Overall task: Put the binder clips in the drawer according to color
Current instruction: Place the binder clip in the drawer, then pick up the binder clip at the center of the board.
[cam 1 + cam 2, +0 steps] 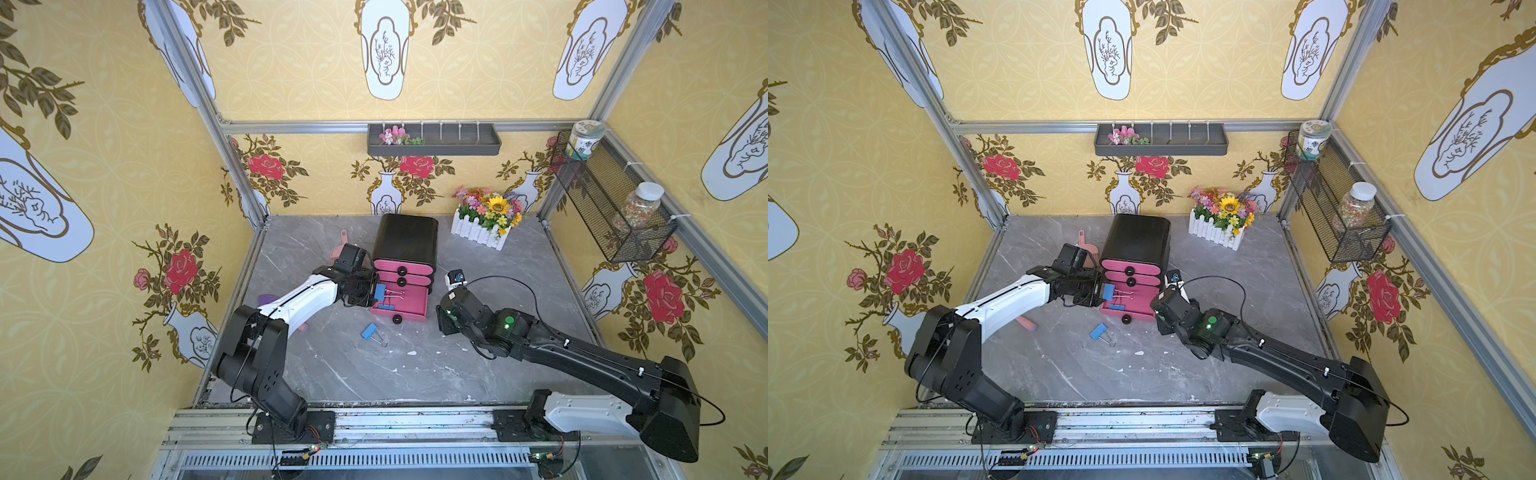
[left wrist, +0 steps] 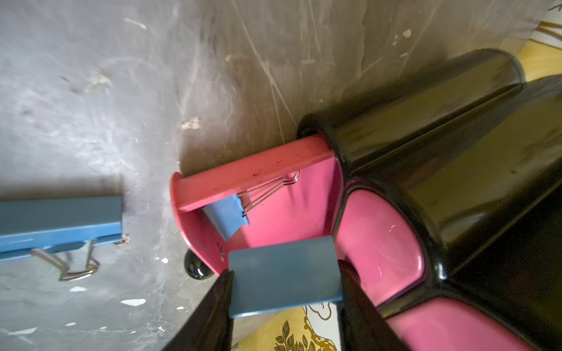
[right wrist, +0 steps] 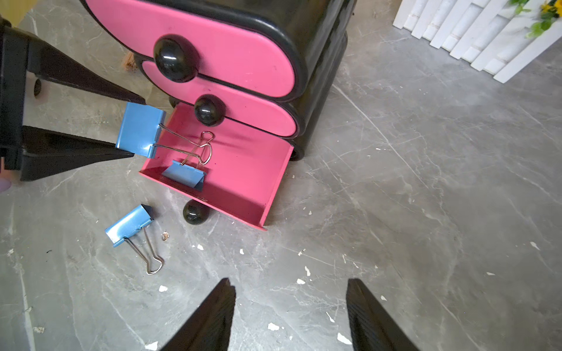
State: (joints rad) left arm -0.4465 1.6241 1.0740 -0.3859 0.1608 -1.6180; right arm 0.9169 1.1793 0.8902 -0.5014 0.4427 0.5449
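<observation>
the grey marble tabletop (image 1: 415, 374) is stretching wide and bare along the near side and to the right of the drawers, giving me most of my moving room there. the black chest (image 1: 405, 237) is standing at the far middle, its two upper pink drawers closed and its bottom drawer (image 3: 243, 170) pulled out toward the near side, with the black knob (image 3: 194, 212) sitting on its front edge. the white flower fence (image 1: 482, 232) is sitting at the far right, well apart from the chest.

my right gripper (image 3: 289, 282) is hovering over bare table to the near right of the open drawer, its jaws standing apart with nothing between them. my left gripper (image 1: 375, 292) is reaching in from the left at the drawer's left wall, clamping the held blue clip (image 3: 140, 129) by its body. that body is sitting just over the left edge, and its wire handles are pointing right over the pink drawer floor.

the second blue clip (image 3: 184, 176) is lying inside the drawer in the near left corner, against the front wall. the third blue clip (image 3: 129, 225) is lying on the table just left of the knob, apart from the drawer front, its handles pointing near.
</observation>
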